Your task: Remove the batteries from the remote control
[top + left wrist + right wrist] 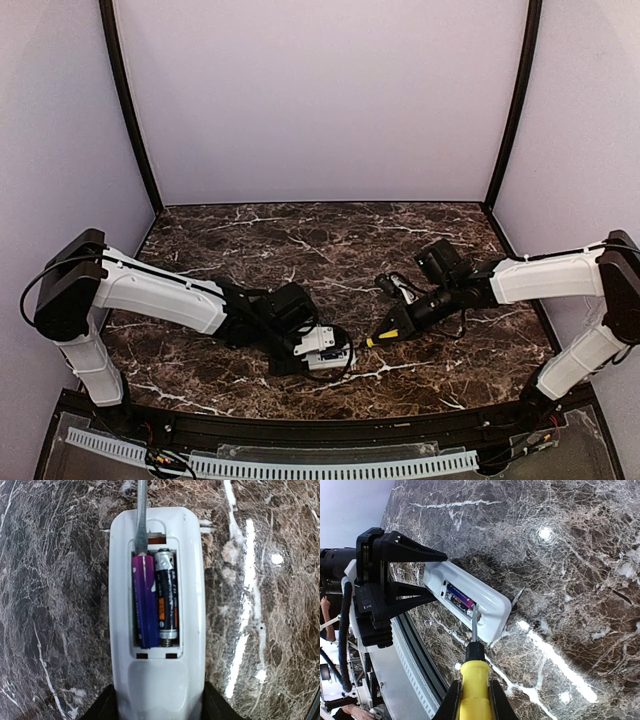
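The white remote control (157, 675) lies on the marble with its open compartment facing up. My left gripper (159, 707) is shut on its near end. Two batteries lie side by side in the compartment, a purplish-blue one (144, 600) on the left and a dark one with an orange band (166, 597) on the right. My right gripper (475, 700) is shut on a yellow-handled screwdriver (475, 680). Its blade (141, 520) reaches to the far end of the purplish-blue battery. From above, the remote (325, 352) and screwdriver (385, 337) sit at front centre.
The dark marble table (330, 240) is walled by pale panels. A black rail (300, 430) runs along the front edge close to the remote. A black cable (400, 288) loops by the right wrist. A thin pale sliver (517, 597) pokes out by the remote's far end.
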